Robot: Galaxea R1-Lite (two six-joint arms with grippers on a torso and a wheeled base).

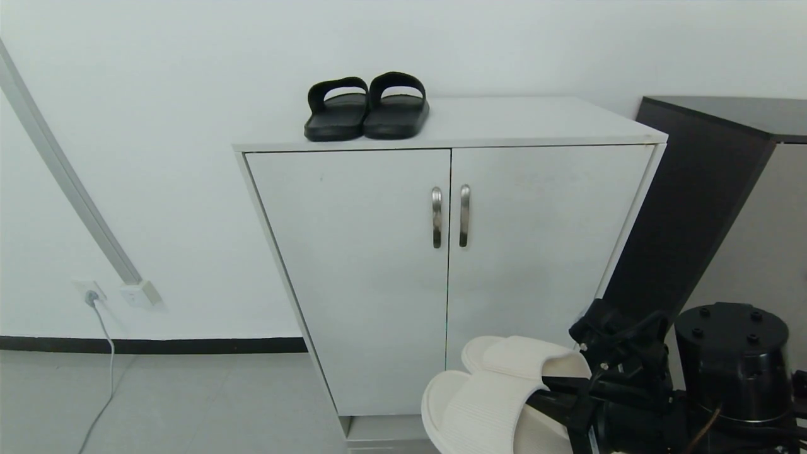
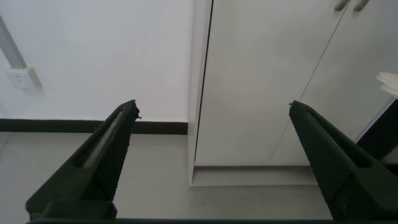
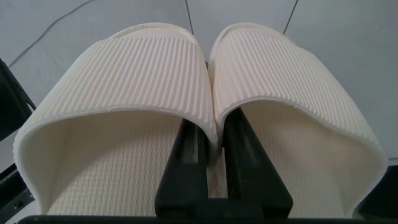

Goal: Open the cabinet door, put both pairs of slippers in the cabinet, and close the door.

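A white cabinet (image 1: 378, 271) stands with both doors closed, its two metal handles (image 1: 449, 216) side by side at the middle. A pair of black slippers (image 1: 367, 107) sits on its top at the left. My right gripper (image 1: 555, 394) is low in front of the right door, shut on a pair of cream slippers (image 1: 498, 394), pinching their inner edges together. In the right wrist view the cream slippers (image 3: 205, 118) lie side by side over the fingers (image 3: 193, 168). My left gripper (image 2: 211, 109) is open, facing the cabinet's (image 2: 261, 87) lower left corner.
A dark cabinet (image 1: 706, 202) stands close on the right of the white one. On the left are a bare wall with sockets (image 1: 116, 293), a hanging cable (image 1: 107, 372) and grey floor tiles (image 1: 189, 403) with free room.
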